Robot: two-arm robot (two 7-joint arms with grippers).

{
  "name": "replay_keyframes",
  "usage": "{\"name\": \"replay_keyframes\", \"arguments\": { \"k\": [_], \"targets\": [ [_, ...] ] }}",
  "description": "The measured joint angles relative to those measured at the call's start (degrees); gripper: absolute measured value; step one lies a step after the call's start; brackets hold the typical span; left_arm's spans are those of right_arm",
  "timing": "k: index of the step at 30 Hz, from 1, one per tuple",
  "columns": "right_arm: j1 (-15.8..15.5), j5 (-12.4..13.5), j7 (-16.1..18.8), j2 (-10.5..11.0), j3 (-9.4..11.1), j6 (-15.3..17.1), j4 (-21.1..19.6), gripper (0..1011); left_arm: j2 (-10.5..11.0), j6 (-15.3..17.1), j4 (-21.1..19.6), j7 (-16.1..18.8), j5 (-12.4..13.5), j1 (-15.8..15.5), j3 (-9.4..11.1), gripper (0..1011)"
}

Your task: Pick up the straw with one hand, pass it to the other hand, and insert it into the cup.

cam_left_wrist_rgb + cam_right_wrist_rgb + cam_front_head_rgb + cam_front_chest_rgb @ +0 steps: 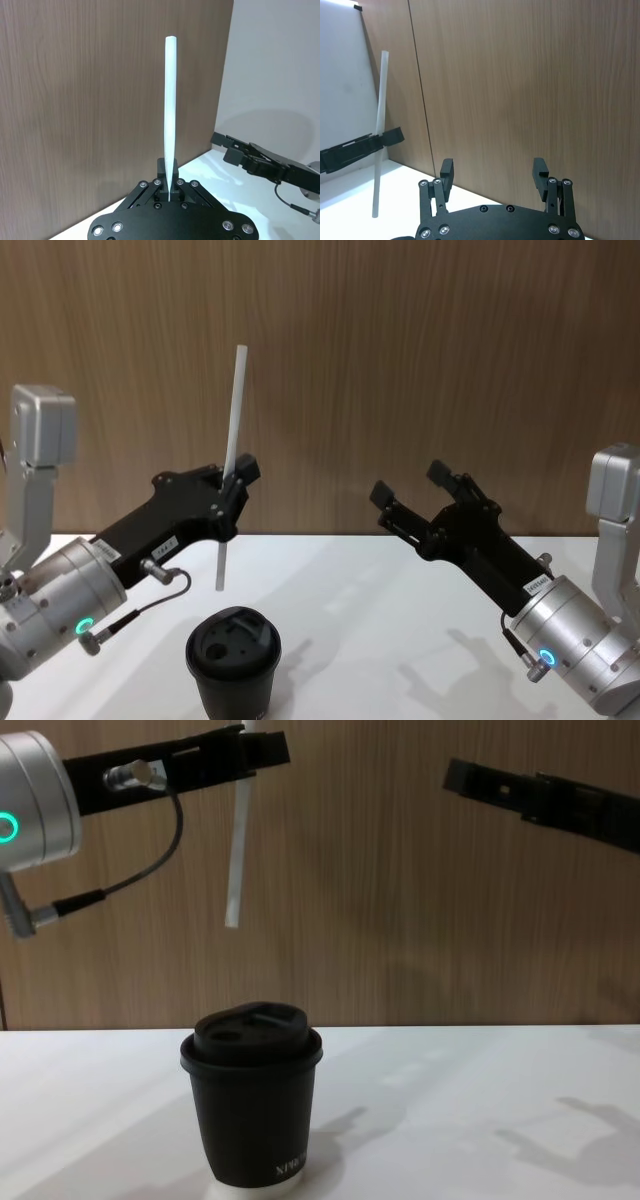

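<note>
So the straw (235,410) is gripped by the left gripper (238,476), the one with the green ring on its wrist. The jaws are clenched on it around its middle. It's held nearly upright with a slight tilt, well up off the desk (400,590). The lower end is seen hanging above the cup (233,658), a touch towards its left side, and in the chest view a fair bit of open air is seen between the tip and the lid. The cup is stood upright near the front edge of the desk, lid on, with bare white desk on both sides of it.

The right gripper (410,485), blue ring, is raised over the right half of the desk, jaws spread wide and gripping nothing. It's pointed towards the straw but set well apart from it, so a wide open gap is seen between the two grippers. A wood-panel wall (420,360) is seen right along the desk's back edge.
</note>
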Motion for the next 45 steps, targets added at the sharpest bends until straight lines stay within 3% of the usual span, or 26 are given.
{"name": "replay_keyframes", "arguments": {
  "k": [25,45],
  "targets": [
    [-0.03,0.00,0.00,0.02,-0.01,0.00,0.01,1000,2.53,0.77,0.67,-0.31,-1.65,3.12,0.43,2],
    [-0.03,0.00,0.01,0.02,-0.01,0.00,0.01,1000,2.13,0.03,2.88,-1.33,-0.60,3.81,0.69,2]
  ]
}}
